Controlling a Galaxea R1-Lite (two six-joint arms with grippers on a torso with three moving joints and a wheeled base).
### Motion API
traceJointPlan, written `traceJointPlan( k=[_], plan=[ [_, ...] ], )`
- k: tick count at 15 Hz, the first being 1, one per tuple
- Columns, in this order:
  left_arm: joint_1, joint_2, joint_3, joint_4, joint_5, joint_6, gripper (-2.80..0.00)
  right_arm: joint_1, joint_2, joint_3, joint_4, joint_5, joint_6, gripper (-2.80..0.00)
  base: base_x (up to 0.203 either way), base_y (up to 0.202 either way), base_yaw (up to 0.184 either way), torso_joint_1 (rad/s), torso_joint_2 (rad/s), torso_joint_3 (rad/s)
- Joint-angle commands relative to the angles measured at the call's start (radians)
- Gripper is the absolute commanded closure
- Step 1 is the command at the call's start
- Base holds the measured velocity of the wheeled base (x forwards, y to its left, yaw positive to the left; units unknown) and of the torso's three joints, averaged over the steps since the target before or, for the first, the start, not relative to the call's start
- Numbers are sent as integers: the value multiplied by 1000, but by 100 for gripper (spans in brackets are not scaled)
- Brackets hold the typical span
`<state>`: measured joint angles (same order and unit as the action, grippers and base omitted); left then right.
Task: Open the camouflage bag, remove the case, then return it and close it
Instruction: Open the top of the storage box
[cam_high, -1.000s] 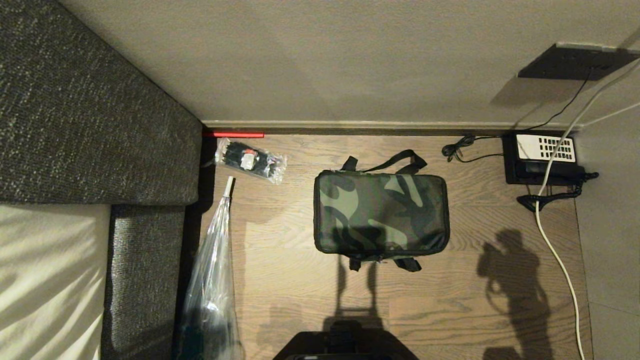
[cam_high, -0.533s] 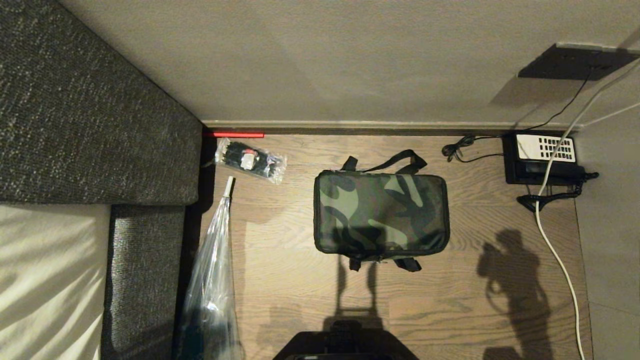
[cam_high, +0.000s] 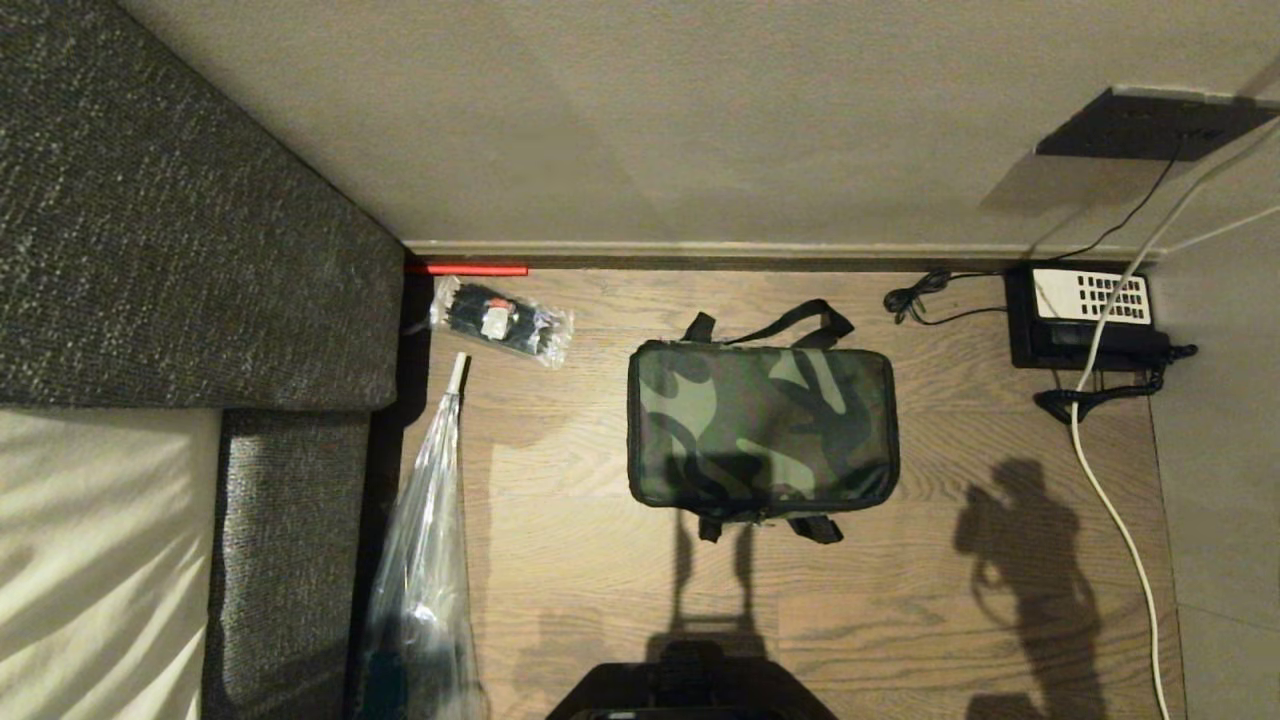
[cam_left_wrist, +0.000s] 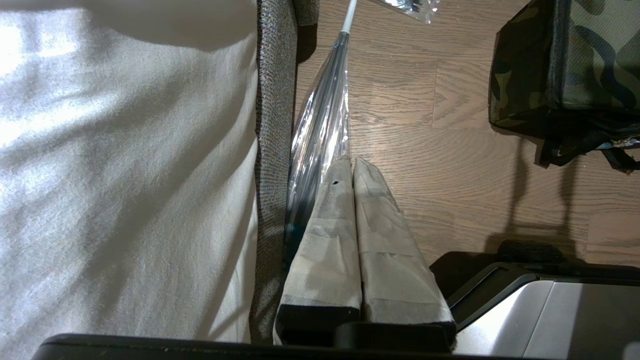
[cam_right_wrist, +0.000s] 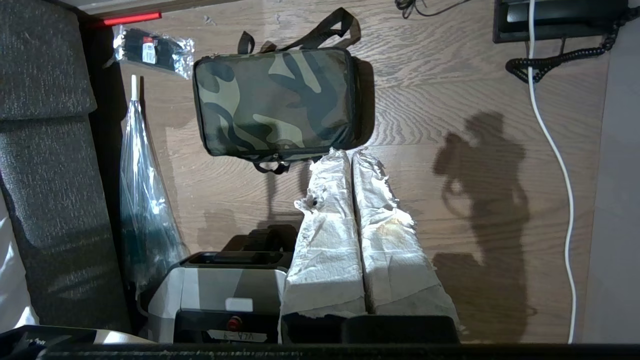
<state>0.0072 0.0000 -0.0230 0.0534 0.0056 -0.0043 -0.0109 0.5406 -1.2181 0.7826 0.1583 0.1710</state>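
Camouflage bag (cam_high: 762, 430) is sitting on the wood floor (cam_high: 580, 560), near the middle, between the grey sofa (cam_high: 180, 230) on the robot's left and the black telephone (cam_high: 1085, 315) on its right. Black straps are sticking out at its far and near edges. Lid is lying flat; the zipper edging looks closed all round, and no red lining is showing. No case is visible anywhere, so presumably it is inside.

Right gripper (cam_right_wrist: 348, 156) is hanging above the floor on the near side of the bag, fingers pressed together, holding nothing, not touching the bag. Left gripper (cam_left_wrist: 352, 162) is parked off to the left beside the sofa edge, over a plastic-sleeved umbrella (cam_high: 425, 570); its fingers are together too, empty.

A small clear packet (cam_high: 500, 320) is lying by the baseboard, well apart from the bag.

Judgement: nothing appears started. Unzipping, lifting the case out, returning it and zipping shut all seem to be waiting.
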Motion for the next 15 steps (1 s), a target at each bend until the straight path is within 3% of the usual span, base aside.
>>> traceJointPlan(
  k=[1, 11, 13, 15],
  plan=[
    [0, 0, 0, 0, 0, 0, 0, 0, -2, 0, 4, 1, 1, 0, 0, 0, 0, 0, 0, 0],
    [0, 0, 0, 0, 0, 0, 0, 2, -20, 26, -5, -18, -24, 0, 0, 0, 0, 0, 0, 0],
    [0, 0, 0, 0, 0, 0, 0, 6, -68, 211, -23, -57, -77, 0, 0, 0, 0, 0, 0, 0],
    [0, 0, 0, 0, 0, 0, 0, 10, -112, 480, -40, -93, -126, 0, 0, 0, 0, 0, 0, 0]
  ],
)
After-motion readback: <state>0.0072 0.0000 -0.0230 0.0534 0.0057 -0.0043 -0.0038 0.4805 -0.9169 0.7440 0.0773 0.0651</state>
